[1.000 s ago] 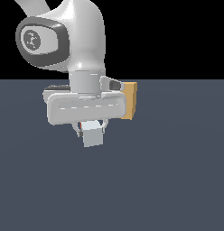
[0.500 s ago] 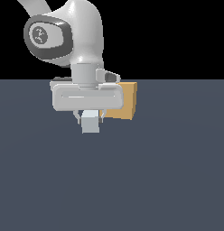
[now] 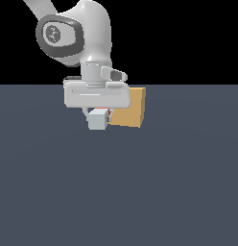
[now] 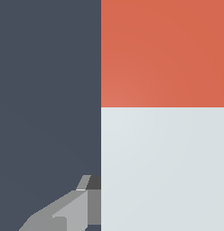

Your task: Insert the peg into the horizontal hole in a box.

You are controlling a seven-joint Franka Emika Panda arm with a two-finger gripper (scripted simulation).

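One arm is carrying one peg [image 3: 98, 119] just above centre of the exterior view, its grey end facing the onlooker and a sliver of orange-red showing behind; the gripper [image 3: 96, 115] is closing its fingers on the peg's flanks, the jaws parted only by the peg's width, and one finger [image 4: 71, 210] is showing in the wrist view against the peg's grey side; one tan box [image 3: 130, 107] is sitting just to the right of the peg, partly hidden behind the hand; the hole is not visible in either view, so its count stays at none seen. Likely hazards, as judgement: the orange-red tip is perhaps standing off-line from the hidden opening, so a push may be jamming it against the box face, shoving the box along the dark floor [image 3: 164, 192], or twisting the peg within the grip.
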